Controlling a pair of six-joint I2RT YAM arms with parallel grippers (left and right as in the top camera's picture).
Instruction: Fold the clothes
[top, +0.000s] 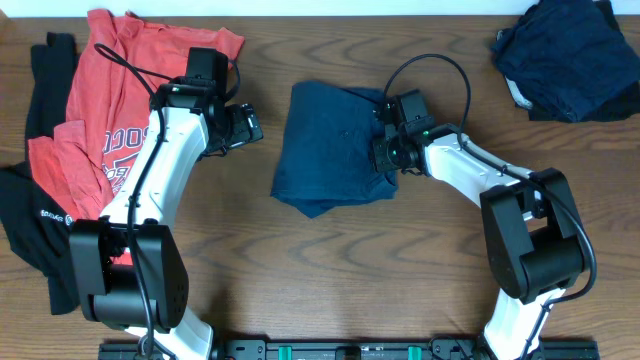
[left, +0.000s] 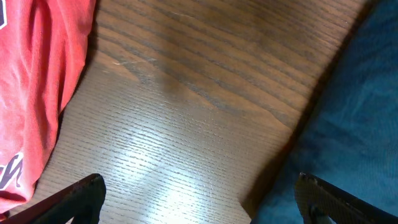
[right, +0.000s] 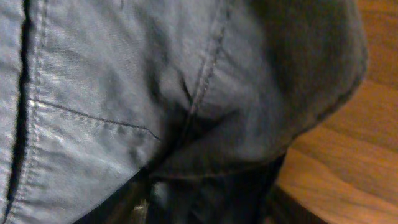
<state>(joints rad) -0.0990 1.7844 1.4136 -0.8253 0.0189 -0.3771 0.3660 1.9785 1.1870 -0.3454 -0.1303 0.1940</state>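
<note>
A navy blue garment (top: 330, 150) lies partly folded at the table's middle. My left gripper (top: 250, 127) is open and empty just left of it, over bare wood. In the left wrist view the jaws (left: 199, 199) span bare table, with the blue garment (left: 360, 112) at the right. My right gripper (top: 383, 152) is at the garment's right edge. In the right wrist view blue fabric (right: 124, 81) fills the frame and bunches between the dark jaws (right: 205, 199), which are closing on it.
A red printed shirt (top: 110, 90) lies at the far left under the left arm, and also shows in the left wrist view (left: 31, 93). Black clothes (top: 40, 220) lie along the left edge. A dark pile of clothes (top: 570, 55) sits at the back right.
</note>
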